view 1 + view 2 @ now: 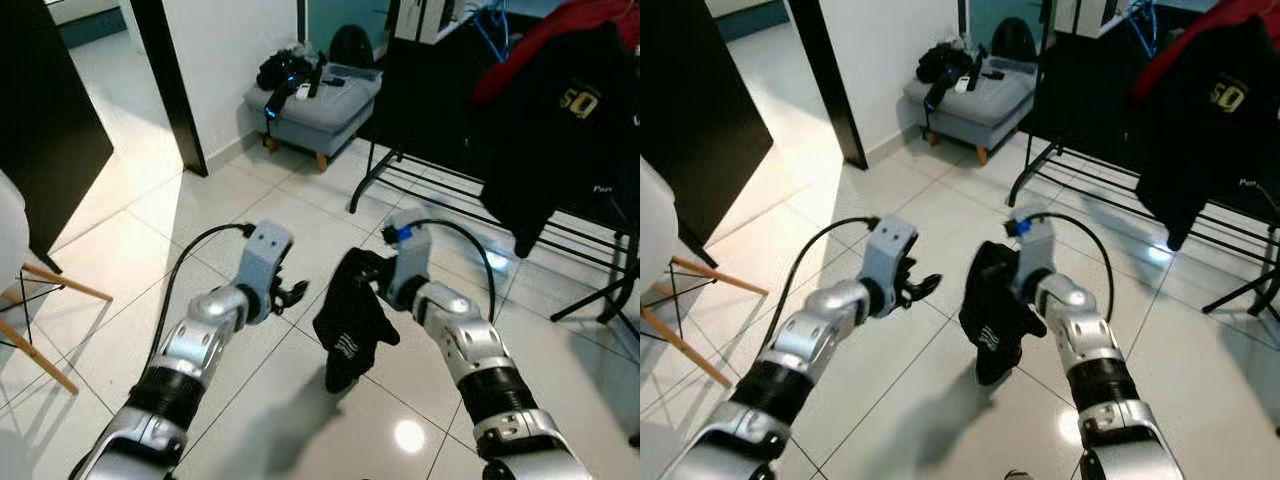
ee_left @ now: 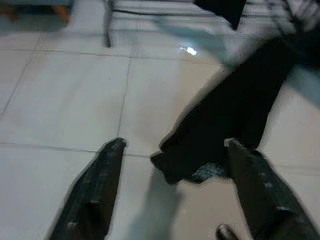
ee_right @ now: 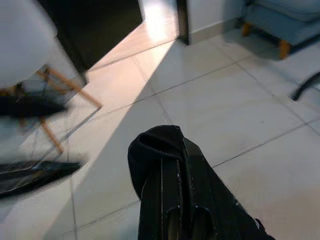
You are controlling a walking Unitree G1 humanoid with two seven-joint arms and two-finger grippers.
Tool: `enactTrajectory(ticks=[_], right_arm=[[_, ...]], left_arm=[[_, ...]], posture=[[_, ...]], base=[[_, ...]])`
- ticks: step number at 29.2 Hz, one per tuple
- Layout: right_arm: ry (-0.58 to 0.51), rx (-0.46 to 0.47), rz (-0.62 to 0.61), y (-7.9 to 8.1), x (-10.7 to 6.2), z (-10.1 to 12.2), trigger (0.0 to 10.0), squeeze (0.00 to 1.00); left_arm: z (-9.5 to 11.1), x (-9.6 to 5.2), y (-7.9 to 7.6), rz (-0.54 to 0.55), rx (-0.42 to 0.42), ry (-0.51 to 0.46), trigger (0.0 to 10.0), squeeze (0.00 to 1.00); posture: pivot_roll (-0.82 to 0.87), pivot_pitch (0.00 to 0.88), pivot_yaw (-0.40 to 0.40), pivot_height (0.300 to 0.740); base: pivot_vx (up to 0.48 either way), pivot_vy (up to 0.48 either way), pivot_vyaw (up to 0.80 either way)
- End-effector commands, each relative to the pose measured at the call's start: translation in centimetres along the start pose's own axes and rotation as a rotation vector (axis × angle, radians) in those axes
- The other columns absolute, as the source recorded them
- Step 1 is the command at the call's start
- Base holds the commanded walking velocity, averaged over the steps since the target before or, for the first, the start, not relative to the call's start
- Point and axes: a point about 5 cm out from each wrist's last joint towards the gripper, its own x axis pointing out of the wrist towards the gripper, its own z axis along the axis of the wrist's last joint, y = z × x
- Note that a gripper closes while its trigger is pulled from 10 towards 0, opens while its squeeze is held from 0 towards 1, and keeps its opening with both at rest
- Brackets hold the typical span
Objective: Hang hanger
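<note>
A black garment (image 1: 350, 320) hangs limp above the tiled floor, and my right gripper (image 1: 383, 277) is shut on its upper fold. In the right wrist view the cloth (image 3: 175, 190) is pinched between the fingers. No hanger can be made out in the cloth. My left gripper (image 1: 291, 293) is open and holds nothing, a short way to the left of the garment at about the same height. Its two fingers frame the dangling cloth (image 2: 235, 115) in the left wrist view. A black clothes rack (image 1: 430, 180) stands at the back right.
A black jacket (image 1: 555, 130) and a red garment (image 1: 560, 30) hang on the rack. A grey ottoman (image 1: 310, 105) with dark items stands by the far wall. A white chair with wooden legs (image 1: 40, 290) is at the left. A stand's black leg (image 1: 600, 290) is at the right.
</note>
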Motion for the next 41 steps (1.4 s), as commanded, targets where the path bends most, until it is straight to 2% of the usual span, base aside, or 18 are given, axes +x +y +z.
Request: enactTrajectory(ticks=[1, 3, 6, 13, 18, 19, 20, 21, 22, 23, 24, 25, 27, 29, 31, 36, 39, 41], right_arm=[[0.009, -0.001, 0.053, 0.8, 0.1, 0.5, 0.0, 0.00], [0.007, 0.008, 0.076, 1.1, 0.2, 0.9, 0.0, 0.00], [-0.021, 0.018, 0.104, 2.0, 0.4, 2.0, 0.0, 0.00], [-0.057, 0.047, 0.163, 3.1, 0.6, 3.4, 0.0, 0.00], [-0.074, 0.060, 0.195, 3.4, 0.4, 4.5, 0.0, 0.00], [-0.077, 0.061, 0.209, 3.4, 0.3, 4.8, 0.0, 0.00], [-0.078, 0.058, 0.224, 3.4, 0.2, 5.0, 0.0, 0.00], [-0.078, 0.058, 0.224, 3.4, 0.2, 5.0, 0.0, 0.00], [-0.076, 0.055, 0.241, 3.4, 0.1, 5.2, 0.0, 0.00], [-0.070, 0.051, 0.269, 3.4, -0.2, 5.4, 0.0, 0.00], [-0.070, 0.051, 0.269, 3.4, -0.2, 5.4, 0.0, 0.00], [-0.054, 0.029, 0.338, 3.4, -0.8, 5.6, 0.0, 0.00], [-0.054, 0.029, 0.338, 3.4, -0.8, 5.6, 0.0, 0.00], [-0.034, -0.014, 0.386, 3.0, -1.6, 5.7, 0.0, 0.00], [-0.018, -0.044, 0.385, 2.4, -1.9, 5.8, 0.0, 0.00], [0.027, -0.103, 0.325, 0.7, -2.3, 5.9, 0.0, 0.00], [0.045, -0.115, 0.298, 0.3, -2.3, 5.8, 0.0, 0.00], [0.083, -0.129, 0.211, -0.8, -2.1, 5.5, 0.0, 0.00]], left_arm=[[-0.8, 0.1, 0.5, 0.062, -0.050, 0.043, 10.0, 1.00], [-0.5, 0.4, 0.2, 0.071, -0.080, 0.041, 10.0, 1.00], [0.1, 1.1, -1.5, 0.019, -0.143, 0.053, 10.0, 1.00], [0.3, 1.5, -2.6, -0.009, -0.156, 0.060, 10.0, 1.00], [1.8, 1.3, -3.7, -0.125, -0.144, -0.042, 10.0, 1.00], [1.9, 1.3, -3.6, -0.135, -0.120, -0.051, 10.0, 0.70], [1.7, 1.2, -3.3, -0.127, -0.091, -0.045, 10.0, 0.08], [1.7, 1.2, -3.3, -0.127, -0.091, -0.045, 10.0, 0.08], [1.5, 1.2, -3.0, -0.112, -0.060, -0.031, 10.0, 0.00], [1.3, 1.1, -2.6, -0.101, -0.018, -0.022, 10.0, 0.00], [1.3, 1.1, -2.6, -0.101, -0.018, -0.022, 10.0, 0.00], [1.1, 1.0, -2.0, -0.090, 0.075, -0.011, 10.0, 0.00], [1.1, 1.0, -2.0, -0.090, 0.075, -0.011, 10.0, 0.00], [0.9, 0.6, -1.3, -0.106, 0.155, -0.006, 10.0, 0.00], [1.0, 0.3, -1.0, -0.130, 0.181, -0.006, 10.0, 0.00], [2.3, -1.0, -0.9, -0.242, 0.222, -0.079, 10.0, 0.00], [2.8, -1.4, -1.0, -0.266, 0.232, -0.101, 10.0, 0.00], [3.3, -2.1, -1.4, -0.310, 0.255, -0.123, 10.0, 0.00]], posture=[[-0.06, 0.125, 0.031, 0.740], [-0.07, 0.126, 0.019, 0.740], [-0.08, 0.127, 0.016, 0.740], [-0.08, 0.126, 0.013, 0.740], [-0.09, 0.121, -0.002, 0.740], [-0.09, 0.121, -0.007, 0.740], [-0.09, 0.121, -0.011, 0.740], [-0.09, 0.121, -0.011, 0.740], [-0.09, 0.121, -0.012, 0.740], [-0.09, 0.119, -0.021, 0.740], [-0.09, 0.119, -0.021, 0.740], [-0.10, 0.120, -0.027, 0.740], [-0.10, 0.120, -0.027, 0.740], [-0.10, 0.122, -0.035, 0.740], [-0.10, 0.125, -0.039, 0.740], [-0.11, 0.136, -0.047, 0.740], [-0.11, 0.141, -0.053, 0.740], [-0.11, 0.151, -0.063, 0.740]], base=[[0.000, 0.000, 0.00], [0.000, 0.000, 0.00], [0.000, 0.000, 0.00], [0.000, 0.000, 0.00], [0.000, 0.000, 0.00], [0.000, 0.000, 0.00], [0.000, 0.000, 0.00], [0.000, 0.000, 0.00], [0.000, 0.000, 0.00], [0.000, 0.000, 0.00], [0.000, 0.000, 0.00], [0.000, 0.000, 0.00], [0.000, 0.000, 0.00], [0.000, 0.000, 0.00], [0.000, 0.000, 0.00], [0.000, 0.000, 0.00], [0.000, 0.000, 0.00], [0.000, 0.000, 0.00]])
